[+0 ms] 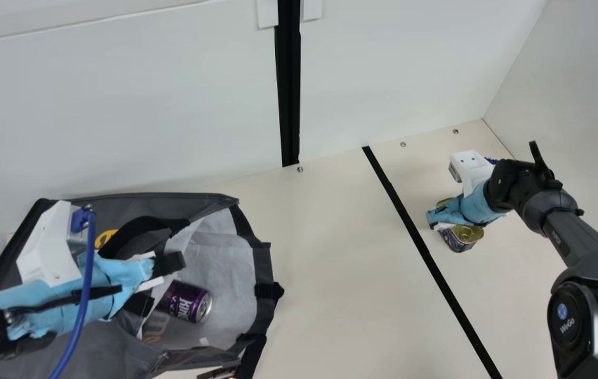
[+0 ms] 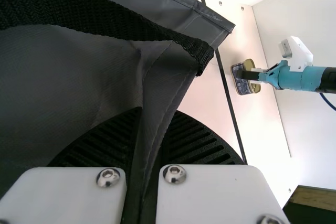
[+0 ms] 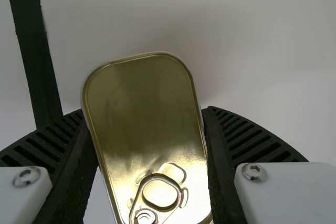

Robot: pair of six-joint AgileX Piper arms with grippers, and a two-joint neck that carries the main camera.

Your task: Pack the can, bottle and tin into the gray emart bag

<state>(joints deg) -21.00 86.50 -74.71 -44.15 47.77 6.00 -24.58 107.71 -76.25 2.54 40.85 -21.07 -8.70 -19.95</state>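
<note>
Left gripper [image 1: 155, 284] has its two fingers pinched together on an edge of the bag [image 1: 93, 350], with the gray cloth running between them. Right gripper [image 1: 455, 221] is clamped on the tin [image 1: 468, 233], one finger against each long side. This tin is at the table's [image 1: 330, 263] right part, beyond the black strip [image 1: 419, 237], its gold lid with the ring facing upward. Inside the open bag, the purple can [image 1: 183, 302] lies on its side, over the pale lining.

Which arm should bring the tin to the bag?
Right, I'd say: the right gripper has the tin between its fingers, while the left gripper pinches the gray bag.
</note>
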